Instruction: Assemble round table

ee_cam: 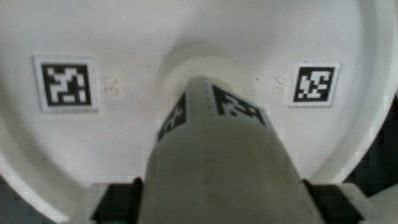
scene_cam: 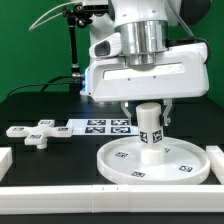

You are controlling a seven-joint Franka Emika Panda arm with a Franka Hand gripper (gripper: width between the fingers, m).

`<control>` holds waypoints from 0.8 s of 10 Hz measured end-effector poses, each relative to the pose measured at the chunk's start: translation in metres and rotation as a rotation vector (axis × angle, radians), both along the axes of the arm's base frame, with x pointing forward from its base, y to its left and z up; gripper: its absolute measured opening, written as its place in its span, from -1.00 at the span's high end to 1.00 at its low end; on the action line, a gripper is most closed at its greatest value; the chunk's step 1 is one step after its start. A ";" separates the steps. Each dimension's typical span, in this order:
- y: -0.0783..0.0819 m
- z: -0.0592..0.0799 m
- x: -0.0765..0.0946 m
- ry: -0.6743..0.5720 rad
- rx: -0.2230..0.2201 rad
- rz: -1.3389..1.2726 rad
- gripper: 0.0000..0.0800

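Note:
The round disc [scene_cam: 160, 160] lies on the black table at the front right, rim up, with tags on its face. The short cylinder leg [scene_cam: 151, 132] stands upright on the disc's centre, its lower end at the hub. My gripper [scene_cam: 150, 107] is straight above, shut on the leg's upper end. In the wrist view the leg [ee_cam: 222, 150] runs from between my fingers [ee_cam: 125, 198] down to the disc [ee_cam: 160, 70], with two disc tags either side. The cross-shaped foot [scene_cam: 36, 131] lies on the table at the exterior view's left.
The marker board [scene_cam: 105, 126] lies behind the disc. White border bars run along the front edge [scene_cam: 100, 194], the left side [scene_cam: 5, 158] and the right side [scene_cam: 215, 152]. A black stand with cables rises at the back left.

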State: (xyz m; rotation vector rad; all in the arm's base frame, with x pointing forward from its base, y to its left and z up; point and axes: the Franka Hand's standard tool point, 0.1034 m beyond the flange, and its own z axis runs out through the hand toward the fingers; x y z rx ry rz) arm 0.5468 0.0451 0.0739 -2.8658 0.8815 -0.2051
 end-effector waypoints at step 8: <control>0.001 -0.003 0.003 0.073 0.169 -0.638 -0.04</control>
